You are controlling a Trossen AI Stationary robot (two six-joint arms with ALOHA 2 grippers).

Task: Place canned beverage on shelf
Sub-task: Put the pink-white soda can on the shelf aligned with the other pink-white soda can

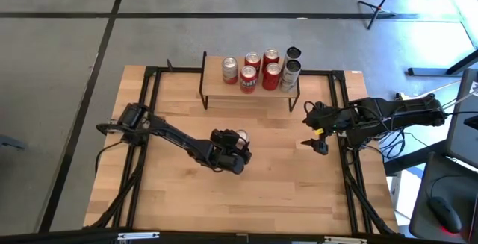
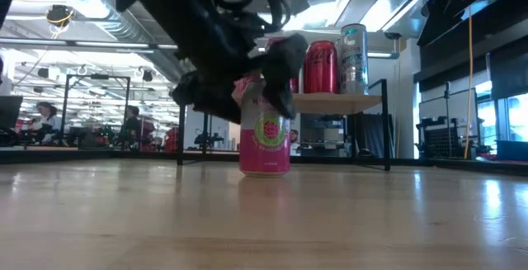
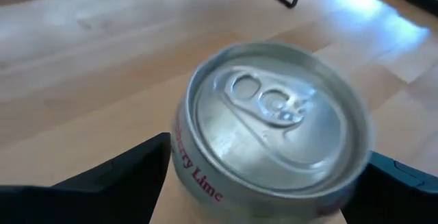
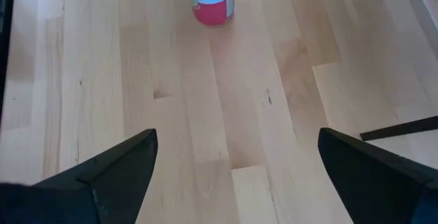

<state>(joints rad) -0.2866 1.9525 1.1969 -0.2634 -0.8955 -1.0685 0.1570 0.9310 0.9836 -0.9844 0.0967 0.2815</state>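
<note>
A pink and white can (image 2: pixel 264 142) stands upright on its base on the wooden table; it also shows in the high view (image 1: pixel 240 135) and, top up, in the left wrist view (image 3: pixel 274 114). My left gripper (image 2: pixel 264 88) is open and comes down over the can's top, one finger on either side of its upper wall (image 3: pixel 270 159), close to it. The shelf (image 1: pixel 250 93) stands at the table's far edge and carries several red cans (image 1: pixel 250 72) and two taller cans (image 1: pixel 291 65). My right gripper (image 4: pixel 236 162) is open and empty above the table's right side (image 1: pixel 314 133).
The shelf's black legs (image 2: pixel 388 130) stand behind the can in the low view. Black frame rails (image 1: pixel 347 162) run along the table's sides. Bare wood lies between the can and the shelf. People and desks show in the room beyond the table (image 2: pixel 49 121).
</note>
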